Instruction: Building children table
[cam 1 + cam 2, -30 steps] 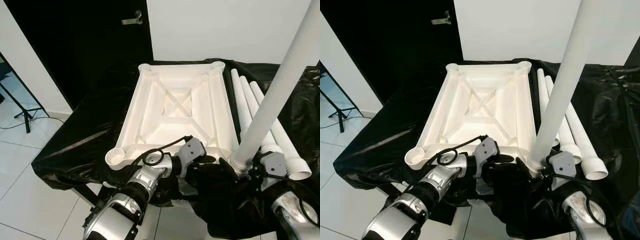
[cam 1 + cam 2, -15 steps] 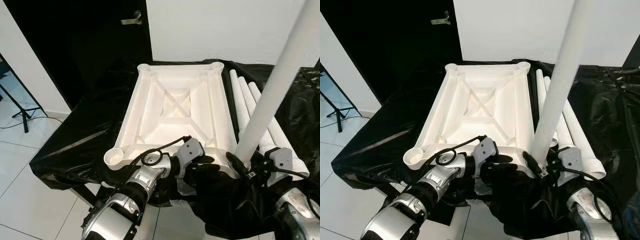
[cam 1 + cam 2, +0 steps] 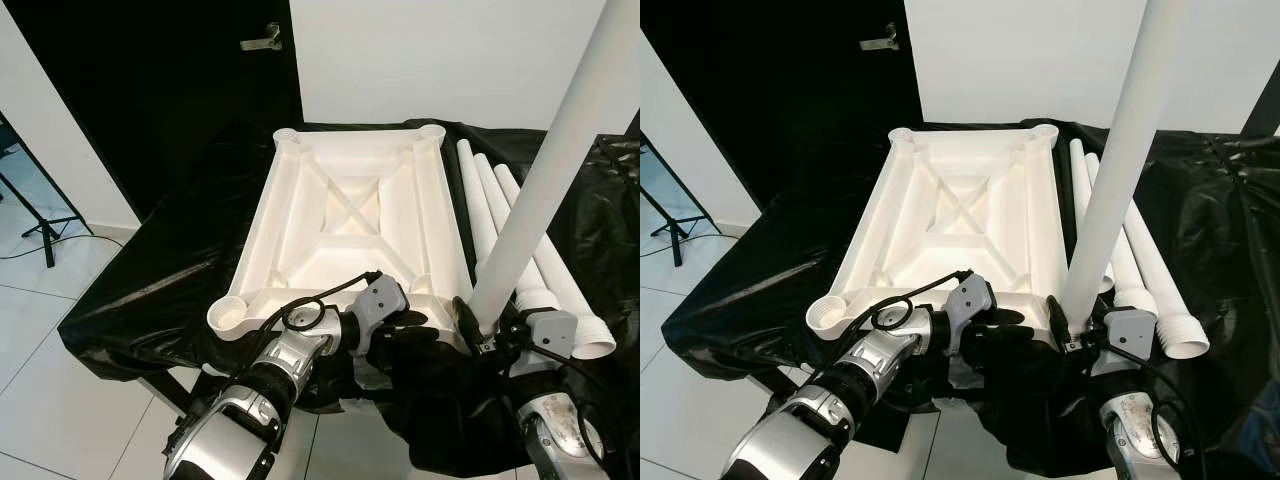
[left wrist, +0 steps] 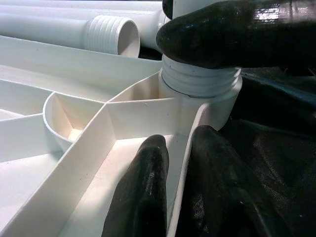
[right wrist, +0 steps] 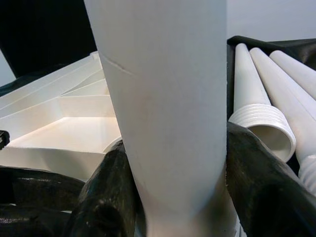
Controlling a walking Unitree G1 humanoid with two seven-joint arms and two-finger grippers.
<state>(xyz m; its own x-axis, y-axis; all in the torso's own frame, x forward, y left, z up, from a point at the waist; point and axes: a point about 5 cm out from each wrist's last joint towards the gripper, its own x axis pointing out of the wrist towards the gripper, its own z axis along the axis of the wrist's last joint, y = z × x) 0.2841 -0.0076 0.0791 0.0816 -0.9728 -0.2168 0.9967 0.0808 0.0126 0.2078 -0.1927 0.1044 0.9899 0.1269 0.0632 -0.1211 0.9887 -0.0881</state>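
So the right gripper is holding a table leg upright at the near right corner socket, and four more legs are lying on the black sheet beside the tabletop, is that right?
Not quite: three legs lie on the black sheet, not four, as the left eye view shows. The right gripper does hold a leg upright at the tabletop's near right corner.

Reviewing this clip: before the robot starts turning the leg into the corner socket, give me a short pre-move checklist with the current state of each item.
1. Right gripper clamped on the upright leg: ok, a finger presses each side in the right wrist view.
2. Leg's threaded end sits at the near right corner socket of the tabletop: ok.
3. Threads engaged: not ok, ridges are exposed above the socket.
4. Leg square to the tabletop: ok, it stands about upright.
5. Left gripper bracing the tabletop: ok, its fingers straddle the rim beside the socket.
6. Spare legs out of the way: ok, lying beside the tabletop.
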